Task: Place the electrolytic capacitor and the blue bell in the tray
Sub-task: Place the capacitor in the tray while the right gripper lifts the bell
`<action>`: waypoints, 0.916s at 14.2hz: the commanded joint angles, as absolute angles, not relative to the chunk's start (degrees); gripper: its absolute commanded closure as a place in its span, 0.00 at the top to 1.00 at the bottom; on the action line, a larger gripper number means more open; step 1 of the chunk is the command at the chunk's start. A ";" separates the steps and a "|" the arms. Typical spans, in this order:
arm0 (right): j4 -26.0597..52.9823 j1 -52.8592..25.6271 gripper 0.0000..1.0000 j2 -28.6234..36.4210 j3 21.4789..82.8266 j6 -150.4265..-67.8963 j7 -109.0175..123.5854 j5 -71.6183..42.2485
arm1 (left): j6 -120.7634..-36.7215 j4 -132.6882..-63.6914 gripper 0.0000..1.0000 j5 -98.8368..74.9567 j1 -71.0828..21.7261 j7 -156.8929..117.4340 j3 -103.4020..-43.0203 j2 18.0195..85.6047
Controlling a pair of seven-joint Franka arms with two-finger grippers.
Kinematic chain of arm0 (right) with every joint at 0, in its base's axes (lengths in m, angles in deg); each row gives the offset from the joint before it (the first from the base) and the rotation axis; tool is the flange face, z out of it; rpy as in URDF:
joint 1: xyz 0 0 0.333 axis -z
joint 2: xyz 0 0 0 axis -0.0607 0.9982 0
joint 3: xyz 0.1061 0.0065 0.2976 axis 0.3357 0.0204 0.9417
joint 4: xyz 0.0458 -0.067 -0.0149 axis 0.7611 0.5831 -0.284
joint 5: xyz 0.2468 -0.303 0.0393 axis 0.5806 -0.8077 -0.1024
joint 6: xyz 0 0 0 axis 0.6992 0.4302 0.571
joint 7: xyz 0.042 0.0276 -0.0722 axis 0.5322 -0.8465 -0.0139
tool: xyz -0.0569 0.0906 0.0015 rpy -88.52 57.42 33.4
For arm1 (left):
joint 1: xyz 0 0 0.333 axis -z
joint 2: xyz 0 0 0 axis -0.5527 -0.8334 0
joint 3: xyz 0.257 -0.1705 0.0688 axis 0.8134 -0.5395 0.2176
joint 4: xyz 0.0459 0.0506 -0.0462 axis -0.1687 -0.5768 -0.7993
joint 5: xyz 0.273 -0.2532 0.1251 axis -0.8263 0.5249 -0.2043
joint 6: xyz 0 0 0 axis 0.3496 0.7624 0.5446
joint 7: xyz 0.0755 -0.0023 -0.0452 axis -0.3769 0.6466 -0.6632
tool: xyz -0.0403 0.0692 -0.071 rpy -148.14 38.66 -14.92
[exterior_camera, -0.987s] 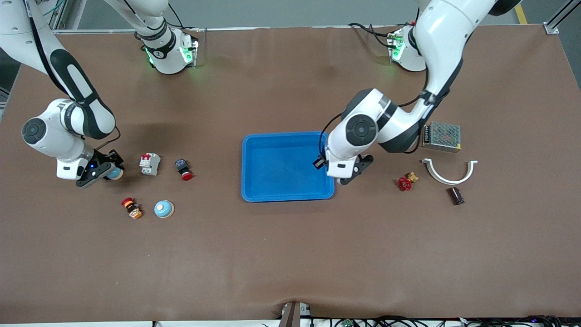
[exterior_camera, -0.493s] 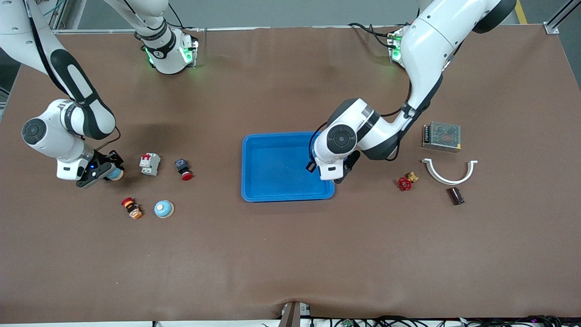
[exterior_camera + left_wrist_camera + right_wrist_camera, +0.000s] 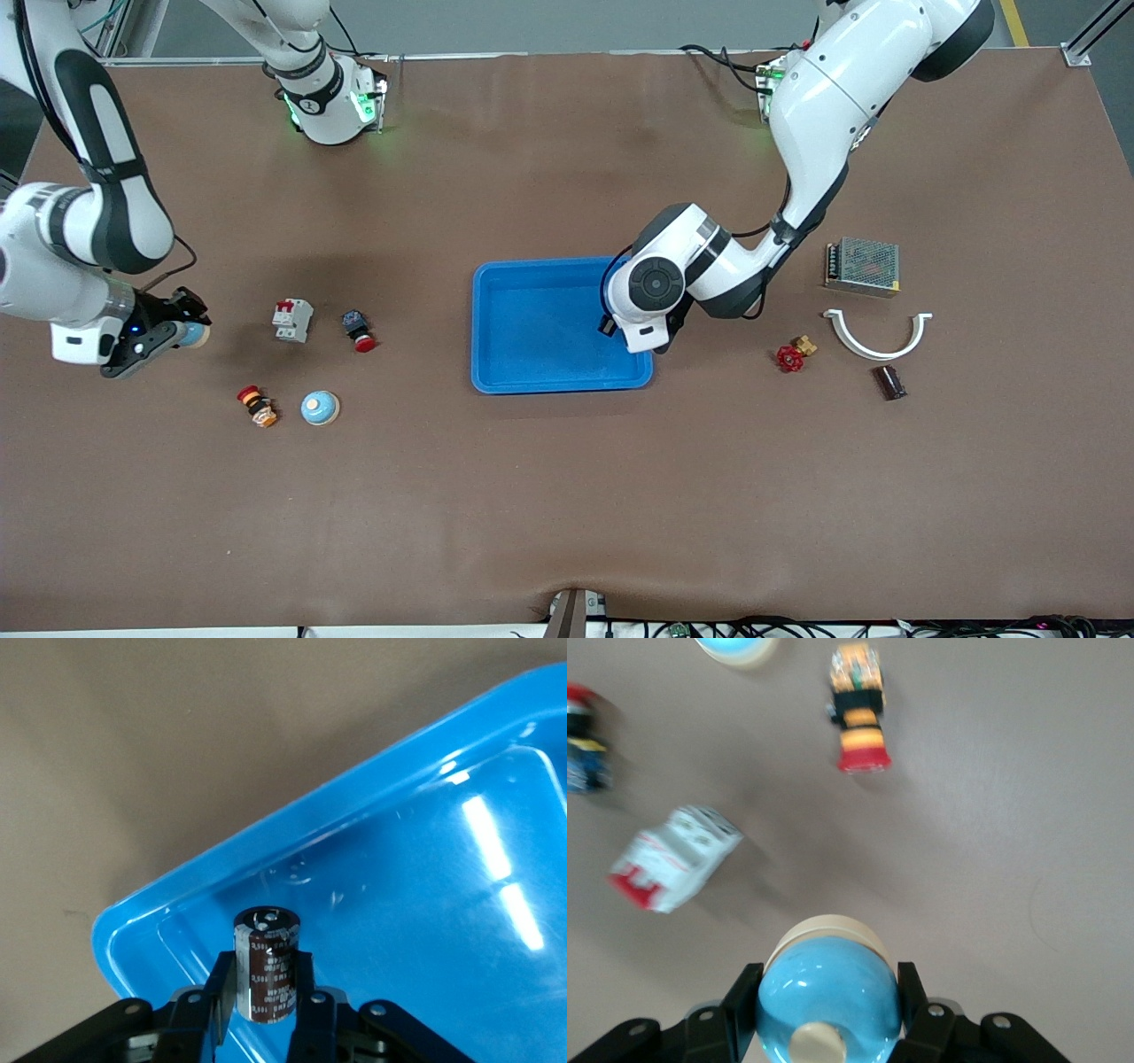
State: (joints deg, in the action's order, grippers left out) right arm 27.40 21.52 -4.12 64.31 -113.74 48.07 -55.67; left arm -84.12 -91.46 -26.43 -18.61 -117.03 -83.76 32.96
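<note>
1. Brown matting covers the table, with the blue tray near its middle.
2. Left gripper, clamped on the upright electrolytic capacitor, hangs over the tray's corner at about four o'clock.
3. Right gripper, closed around a blue bell, is over the mat at the tray's nine o'clock.
4. Another bell sits beside a red-capped push button.

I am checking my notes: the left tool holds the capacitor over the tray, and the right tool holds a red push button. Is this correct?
Not quite. The left tool does hold the capacitor over the tray, but the right tool holds a blue bell, not a red push button; the right wrist view shows it.
</note>
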 commanded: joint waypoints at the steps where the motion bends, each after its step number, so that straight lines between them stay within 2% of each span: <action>1: 18.45 14.93 0.44 -5.24 64.19 -101.25 37.54 -56.01 | -82.96 -89.80 0.32 -26.91 -18.08 -119.09 -83.54 31.65; 3: 11.77 9.66 0.44 -5.15 64.19 -93.07 28.75 -54.97 | -82.96 -89.71 0.89 -26.82 -18.26 -119.80 -83.54 31.73; 4: 9.12 7.02 0.44 -5.15 64.19 -89.81 23.83 -53.65 | -82.96 -89.71 1.00 -26.91 -18.43 -119.80 -83.54 31.90; 8: 4.88 -1.59 0.44 -5.41 64.28 -85.30 5.20 -48.99 | -82.17 -88.39 1.00 -27.52 -19.22 -119.72 -83.54 34.27; 13: 5.49 -12.75 0.44 -4.98 64.11 -89.68 -14.32 -45.55 | -73.31 -82.34 1.00 -32.43 -23.96 -116.83 -83.27 36.30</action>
